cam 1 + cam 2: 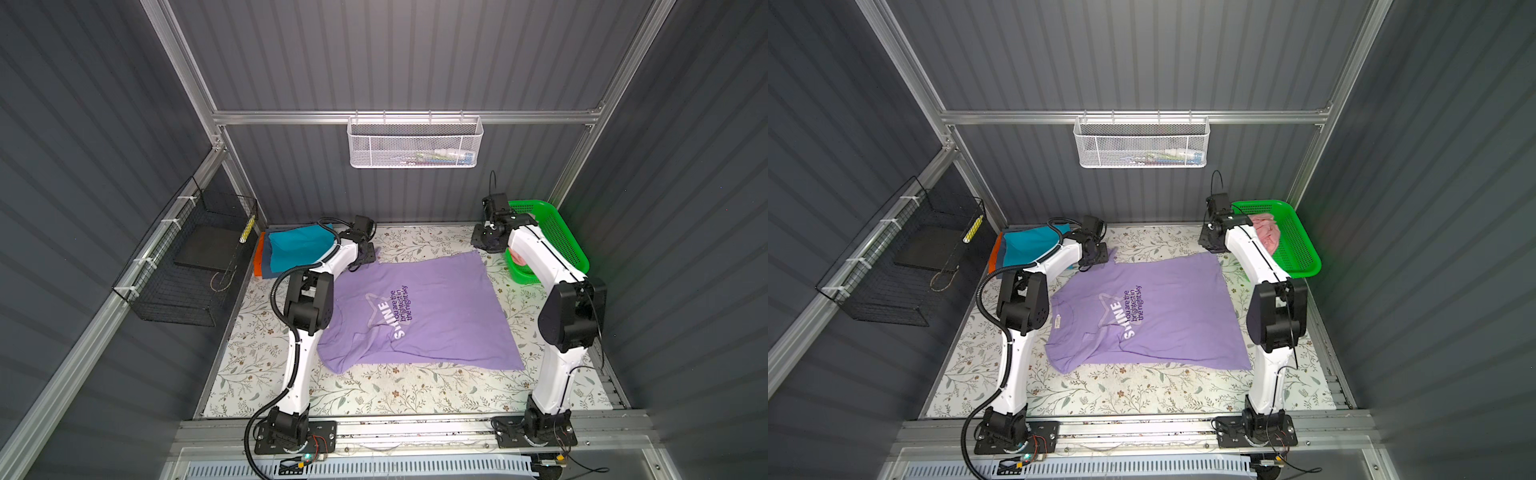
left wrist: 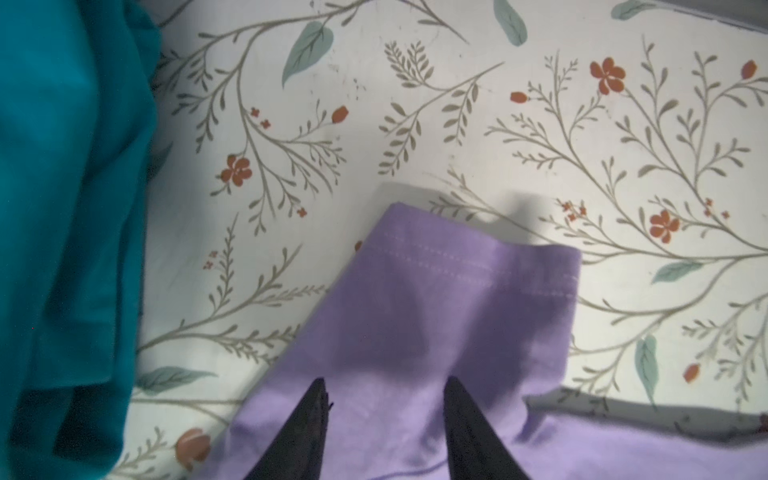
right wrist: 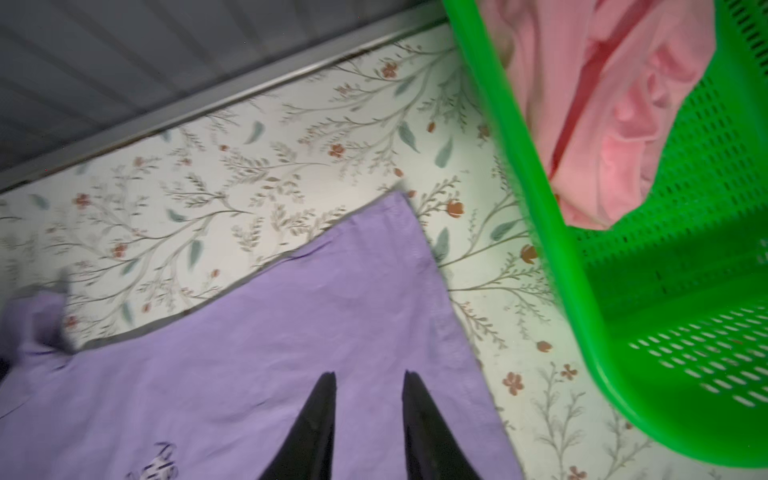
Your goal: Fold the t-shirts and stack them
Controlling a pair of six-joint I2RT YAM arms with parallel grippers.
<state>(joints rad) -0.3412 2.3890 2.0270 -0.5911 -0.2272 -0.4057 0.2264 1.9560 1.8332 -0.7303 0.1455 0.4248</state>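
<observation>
Lavender t-shirt [image 1: 419, 316]: "SHINE – You are the brightest in the night sky" — left gripper [image 2: 384, 386], right gripper [image 3: 369, 378] both parted.

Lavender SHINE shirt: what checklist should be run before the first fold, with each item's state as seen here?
1. Lavender SHINE shirt spread on the table, print up: ok.
2. Cloth smooth: not ok, creases by the print and the near sleeve.
3. Left gripper open above the far sleeve: ok.
4. Right gripper open above the far hem corner: ok.
5. Fingertips touching cloth: cannot tell.
6. Teal shirt lies apart from the far sleeve: ok.
</observation>
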